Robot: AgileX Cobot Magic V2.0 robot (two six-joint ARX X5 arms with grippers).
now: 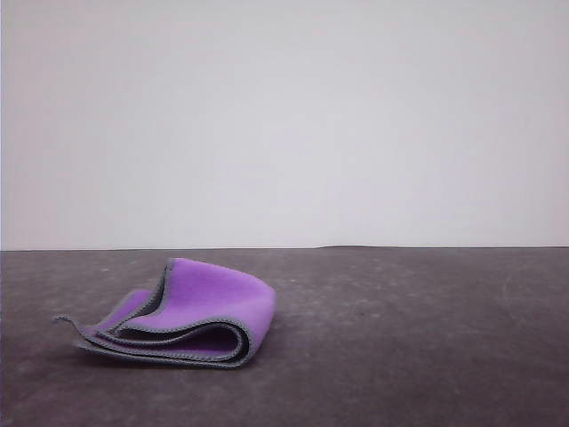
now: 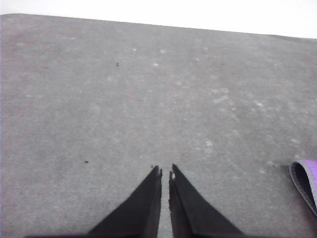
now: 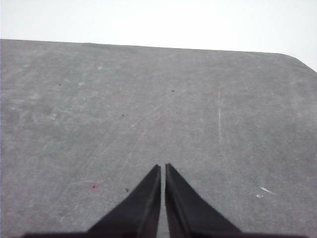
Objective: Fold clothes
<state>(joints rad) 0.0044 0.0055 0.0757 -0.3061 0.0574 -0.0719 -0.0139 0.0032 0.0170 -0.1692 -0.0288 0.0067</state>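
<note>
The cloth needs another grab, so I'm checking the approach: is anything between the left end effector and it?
Nothing visible. Bare table lies between the left end effector and the cloth, whose edge shows nearby.

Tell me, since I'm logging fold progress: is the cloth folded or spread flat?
Folded. In the front view the cloth lies on the table doubled over itself, with several stacked layers of stitched edge showing and a rounded fold on its right side.

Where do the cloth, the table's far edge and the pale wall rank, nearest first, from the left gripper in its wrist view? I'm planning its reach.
1. Cloth: off to one side of the left gripper, about level with its tips.
2. Table's far edge: well ahead.
3. Wall: beyond that edge.
</note>
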